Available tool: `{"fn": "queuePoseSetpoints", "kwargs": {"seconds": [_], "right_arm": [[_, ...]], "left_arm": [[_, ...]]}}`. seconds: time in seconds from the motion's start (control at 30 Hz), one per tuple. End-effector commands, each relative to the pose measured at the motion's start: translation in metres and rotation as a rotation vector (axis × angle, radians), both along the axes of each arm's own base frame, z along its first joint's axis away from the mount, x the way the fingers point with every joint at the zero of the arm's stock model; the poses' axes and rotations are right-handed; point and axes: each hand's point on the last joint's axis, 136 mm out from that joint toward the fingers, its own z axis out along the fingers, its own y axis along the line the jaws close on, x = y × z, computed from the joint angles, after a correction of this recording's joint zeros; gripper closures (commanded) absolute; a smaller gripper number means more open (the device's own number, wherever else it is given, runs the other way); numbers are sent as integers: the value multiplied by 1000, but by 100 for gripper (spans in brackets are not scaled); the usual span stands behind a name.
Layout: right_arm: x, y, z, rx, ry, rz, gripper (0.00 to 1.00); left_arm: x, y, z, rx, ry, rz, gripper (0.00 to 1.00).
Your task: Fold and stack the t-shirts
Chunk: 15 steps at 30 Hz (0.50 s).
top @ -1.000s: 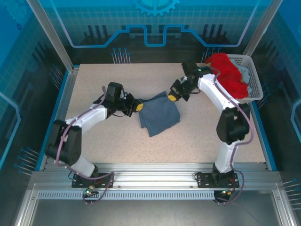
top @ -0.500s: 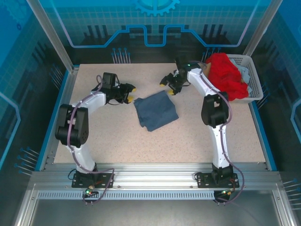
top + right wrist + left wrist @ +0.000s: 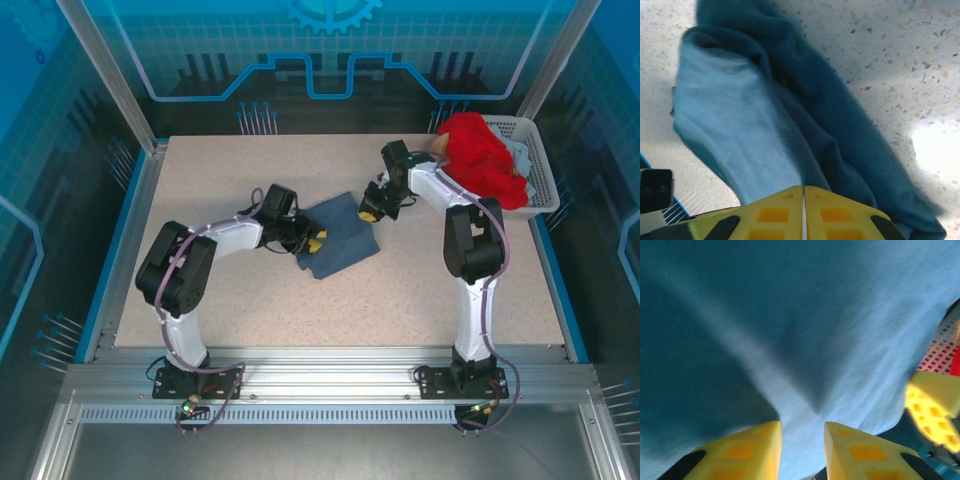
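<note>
— Where did the blue t-shirt point(image 3: 340, 240) lie?
— Folded on the desk point(image 3: 220, 180), right under both grippers' tips. The right gripper point(image 3: 369, 211) was clenched at its corner; whether it had caught cloth, I couldn't tell. The left gripper point(image 3: 316, 241) had its jaws slightly apart, with nothing visibly pinched.
— Advice?
— Bite through every layer before lifting, and raise both sides level.
</note>
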Motion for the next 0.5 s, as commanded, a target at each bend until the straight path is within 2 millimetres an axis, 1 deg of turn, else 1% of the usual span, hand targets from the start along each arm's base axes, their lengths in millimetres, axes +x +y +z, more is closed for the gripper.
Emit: {"fn": "queuePoseSetpoints", "kwargs": {"seconds": [0.0, 0.07, 0.1, 0.13, 0.2, 0.27, 0.33, 0.4, 0.47], "right_arm": [[6, 2, -32, -31, 38, 3, 91], [8, 3, -47, -51, 67, 11, 92], [8, 3, -49, -57, 74, 12, 92], [5, 4, -63, -62, 111, 12, 92], [3, 8, -69, -53, 129, 7, 92], [2, 17, -71, -39, 132, 7, 92], [1, 29, -70, -20, 137, 9, 91], [-1, 46, -71, 6, 147, 12, 91], [-2, 68, -69, 47, 163, 16, 90]], "left_arm": [[19, 13, -15, 92, 45, 45, 75], [29, 27, -32, 145, 87, 55, 76], [33, 32, -40, 164, 101, 60, 77], [39, 39, -47, 178, 108, 65, 77], [50, 50, -56, 185, 124, 80, 78], [61, 62, -60, 191, 132, 87, 78], [70, 74, -63, 196, 140, 90, 77], [77, 86, -62, 199, 140, 89, 77], [85, 103, -59, 211, 130, 86, 77]]}}
